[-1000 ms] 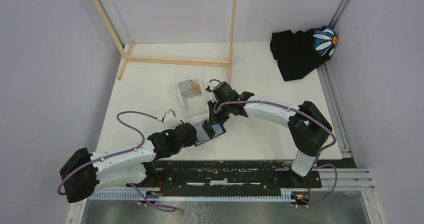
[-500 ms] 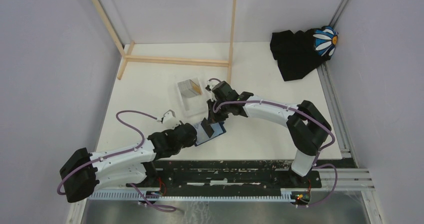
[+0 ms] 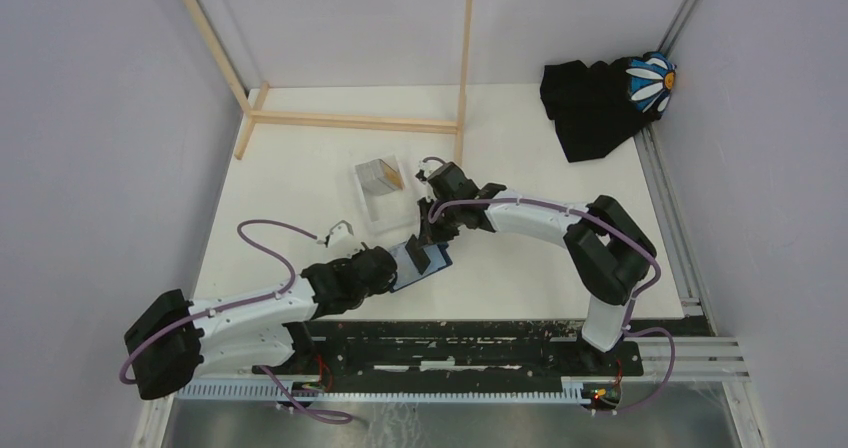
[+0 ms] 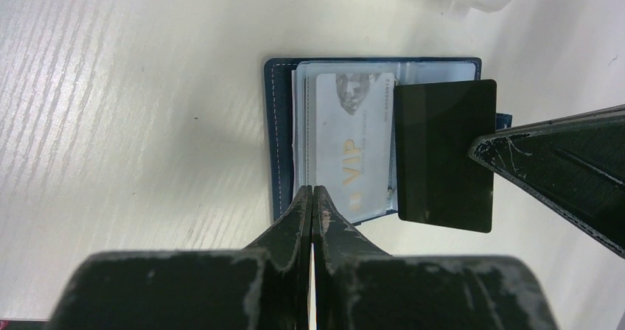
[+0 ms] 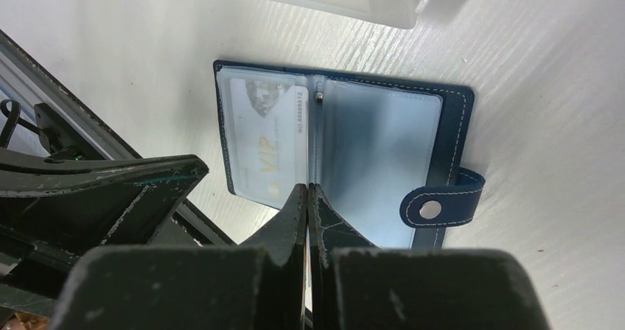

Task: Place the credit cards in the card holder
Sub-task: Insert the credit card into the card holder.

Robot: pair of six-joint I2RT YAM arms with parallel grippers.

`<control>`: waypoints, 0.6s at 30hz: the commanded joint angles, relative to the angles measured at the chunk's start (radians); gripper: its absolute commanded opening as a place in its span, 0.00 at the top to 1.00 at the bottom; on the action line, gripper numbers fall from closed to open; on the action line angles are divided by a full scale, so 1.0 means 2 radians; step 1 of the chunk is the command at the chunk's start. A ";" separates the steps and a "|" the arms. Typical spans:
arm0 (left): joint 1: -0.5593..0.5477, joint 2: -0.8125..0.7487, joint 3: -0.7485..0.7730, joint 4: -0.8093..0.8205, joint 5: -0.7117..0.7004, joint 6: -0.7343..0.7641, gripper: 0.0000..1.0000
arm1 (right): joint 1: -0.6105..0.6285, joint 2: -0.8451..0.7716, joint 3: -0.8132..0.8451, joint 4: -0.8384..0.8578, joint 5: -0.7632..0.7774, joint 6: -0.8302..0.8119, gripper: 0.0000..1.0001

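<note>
Card holder [image 5: 462,131] open, VIP card [image 5: 269,142] in sleeve

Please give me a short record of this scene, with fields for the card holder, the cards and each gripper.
card holder: open on the table
VIP card: in a holder pocket
dark card: pinched by the right gripper, over the holder's other half
left gripper: shut, at the holder's edge; grip unclear
clear plastic box: just beyond the holder
</note>
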 commanded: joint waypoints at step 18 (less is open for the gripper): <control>-0.003 0.013 0.002 0.017 -0.014 -0.023 0.97 | -0.007 0.008 -0.014 0.038 -0.026 0.014 0.99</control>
